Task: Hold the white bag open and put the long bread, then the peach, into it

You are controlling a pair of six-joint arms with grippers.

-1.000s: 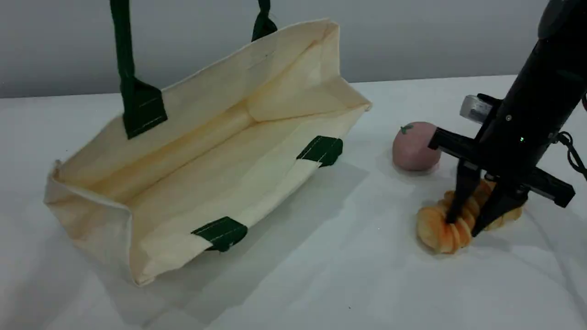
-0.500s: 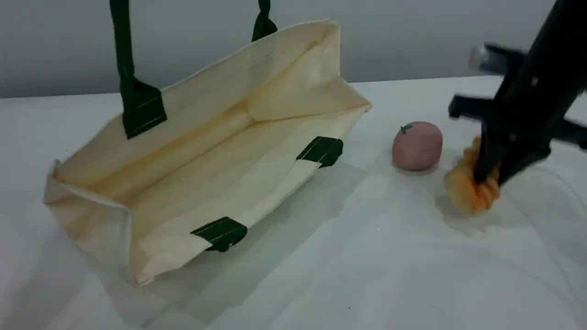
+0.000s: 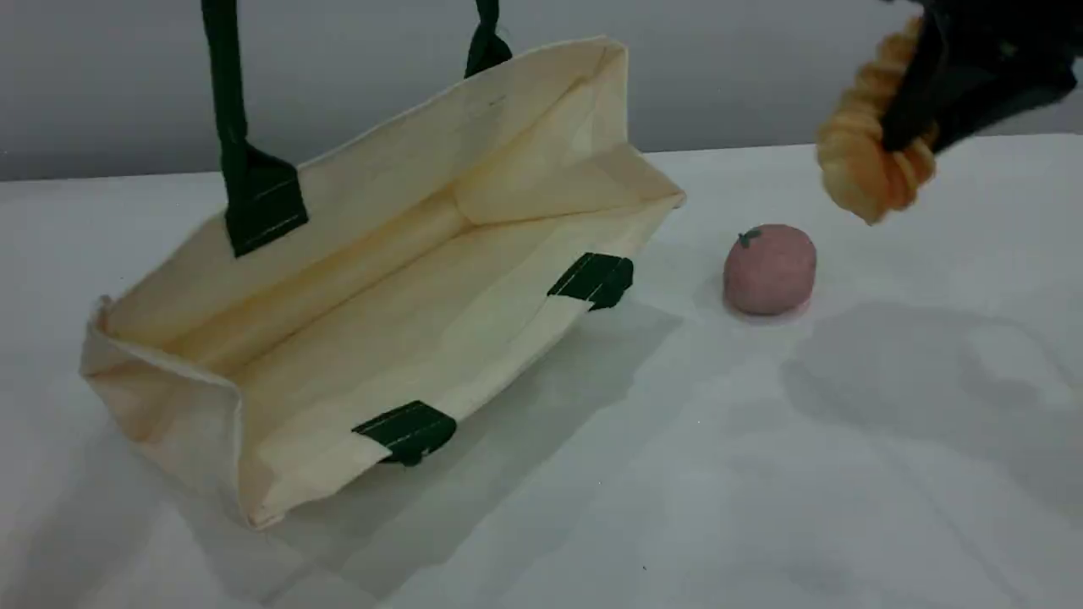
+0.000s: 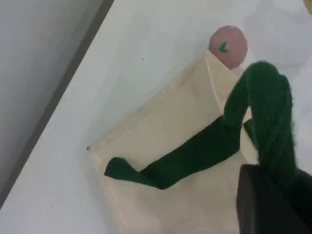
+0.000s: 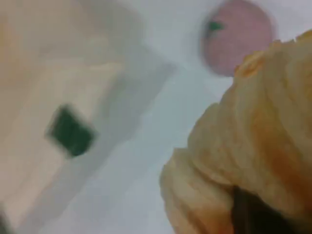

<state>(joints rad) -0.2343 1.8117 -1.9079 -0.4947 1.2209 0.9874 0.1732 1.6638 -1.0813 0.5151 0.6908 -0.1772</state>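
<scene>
One change in the scene view: the right claw (image 3: pixel 914 144), clamped across the bread (image 3: pixel 863 173), has lifted it off the table, up and right of the peach (image 3: pixel 770 269); the bag (image 3: pixel 474 144) lies unmoved. Left wrist view: the left claw (image 4: pixel 273 204) is pinched shut on the strap (image 4: pixel 268 112). Right wrist view: blurred bread fills the claw.

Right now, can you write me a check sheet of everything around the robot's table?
Surface: white table, with soft shadows.
Job's things: white bag gaping open; peach on the table to its right, apart from it; long bread lifted off the table.
Clutter: nothing seen.
Grippers: left gripper shut on the bag's green handle, pulling it up; right gripper shut on the long bread.
Cables: nothing seen.
Surroundings: plain grey wall behind the table.
</scene>
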